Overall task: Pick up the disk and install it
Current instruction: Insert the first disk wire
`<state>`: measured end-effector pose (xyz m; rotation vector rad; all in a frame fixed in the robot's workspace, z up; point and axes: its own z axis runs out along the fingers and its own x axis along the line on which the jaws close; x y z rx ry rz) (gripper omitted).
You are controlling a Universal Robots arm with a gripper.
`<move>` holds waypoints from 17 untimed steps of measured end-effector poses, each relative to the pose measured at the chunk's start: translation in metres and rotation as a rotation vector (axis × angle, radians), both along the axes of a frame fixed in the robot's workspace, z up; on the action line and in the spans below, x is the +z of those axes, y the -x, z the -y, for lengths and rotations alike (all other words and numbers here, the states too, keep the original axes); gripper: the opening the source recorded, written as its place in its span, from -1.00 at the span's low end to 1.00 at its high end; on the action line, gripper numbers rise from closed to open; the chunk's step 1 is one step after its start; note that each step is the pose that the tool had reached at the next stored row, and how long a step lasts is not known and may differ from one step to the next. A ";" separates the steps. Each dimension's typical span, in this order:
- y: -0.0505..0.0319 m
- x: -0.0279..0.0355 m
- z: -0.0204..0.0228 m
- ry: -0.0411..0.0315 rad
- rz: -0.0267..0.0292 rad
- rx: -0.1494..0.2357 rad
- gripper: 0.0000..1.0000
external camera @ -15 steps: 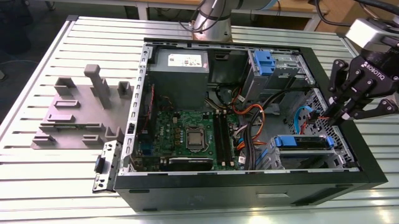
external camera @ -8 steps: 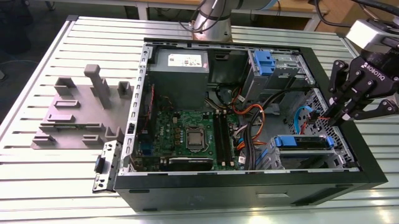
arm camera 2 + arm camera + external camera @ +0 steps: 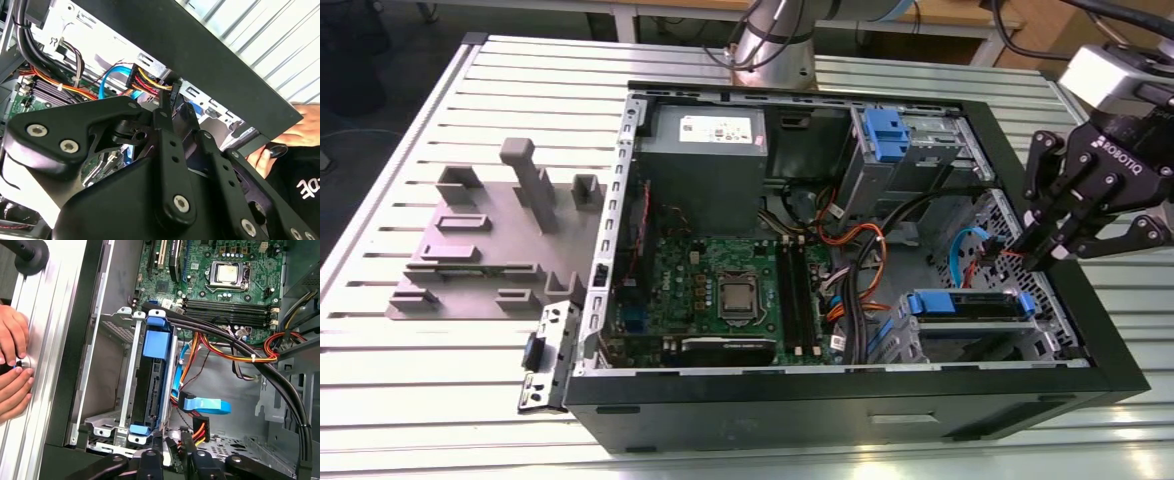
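A: Disk point(image 3: 970, 304) location?

B: Seated on edge in the drive cage point(image 3: 987, 340), inside the case point(image 3: 854, 405), toward the exterior view's right. Clearer in the first wrist view: disk point(image 3: 154, 347) slotted between the cage point(image 3: 131, 380) walls, blue rail ends showing at both ends.

A: And the gripper point(image 3: 1037, 258)?

B: Hanging over the case's edge on the exterior view's right, just above the cage, not touching the disk. Jaws drawn close together, nothing seen held.

A: Anything extra from the wrist cameras?

B: Plenty. First wrist view: gripper point(image 3: 171, 442) near one end of the disk, beside a red-and-yellow power plug point(image 3: 200, 429) and a blue data plug point(image 3: 205, 405). Also a person's hands point(image 3: 12, 365) resting on the bench point(image 3: 50, 340) outside the case. Second wrist view: gripper point(image 3: 172, 102) near that power plug point(image 3: 145, 80), one hand point(image 3: 295, 132) past the case wall.

A: And only from outside?

B: Whole layout: motherboard point(image 3: 720, 290) mid-case, grey fixture block point(image 3: 480, 240) on the bench point(image 3: 400, 380) at the exterior view's left, close beside the case.
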<state>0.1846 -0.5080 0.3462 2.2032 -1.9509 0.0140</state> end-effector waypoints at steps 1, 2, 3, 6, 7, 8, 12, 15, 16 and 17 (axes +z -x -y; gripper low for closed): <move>0.0000 -0.0002 0.0000 0.0000 0.0000 0.001 -0.46; 0.0000 -0.0001 0.0000 0.0003 0.0000 0.002 -0.58; 0.0000 -0.0002 0.0000 0.0002 0.0000 0.003 -0.58; 0.0000 -0.0003 0.0000 0.0000 0.0000 0.003 -0.65; 0.0000 -0.0004 0.0000 0.0000 0.0000 0.003 -0.65; 0.0000 -0.0004 0.0000 0.0001 0.0000 0.003 -0.65; 0.0000 -0.0003 0.0000 0.0002 0.0000 0.003 -0.65; 0.0000 -0.0004 0.0000 0.0003 0.0000 0.003 -0.65; 0.0000 -0.0004 0.0000 0.0003 0.0000 0.003 -0.65; 0.0000 -0.0005 0.0000 0.0000 0.0000 0.003 -0.64</move>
